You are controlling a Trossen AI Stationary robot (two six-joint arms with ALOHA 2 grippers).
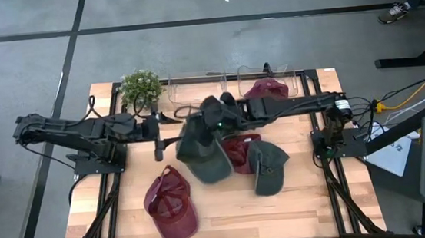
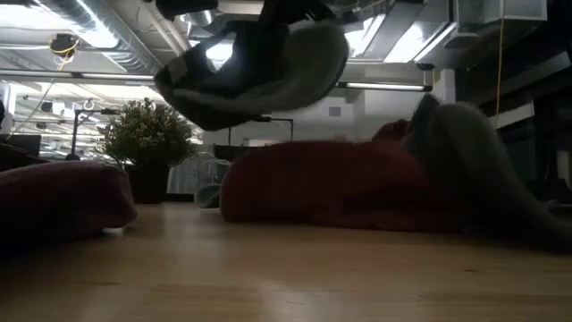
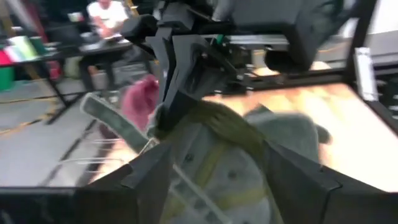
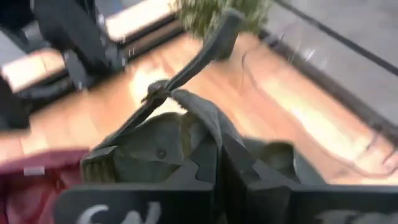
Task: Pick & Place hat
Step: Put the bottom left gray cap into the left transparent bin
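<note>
A dark green cap hangs from my right gripper above the table's middle. In the low view the cap floats well above the wood. My right gripper is shut on it. My left gripper reaches in level from the left, open. In the left wrist view its fingers stand on either side of the cap's open underside. A maroon cap rests on the near-left boards. Another maroon cap and a grey-green cap lie at the middle right. My right gripper pinches a raised fold of the green cap's fabric between its two fingers, coming from above and pointing down. The cap hangs below the fingers, lifted clear of the table, with its inside and strap turned toward the left arm. My left gripper: I cannot tell whether its fingers touch the cap.
A small potted plant stands at the far-left corner. A clear rack along the far edge holds a further maroon cap. Bare wood lies along the near edge. A person sits beyond the table in the left wrist view.
</note>
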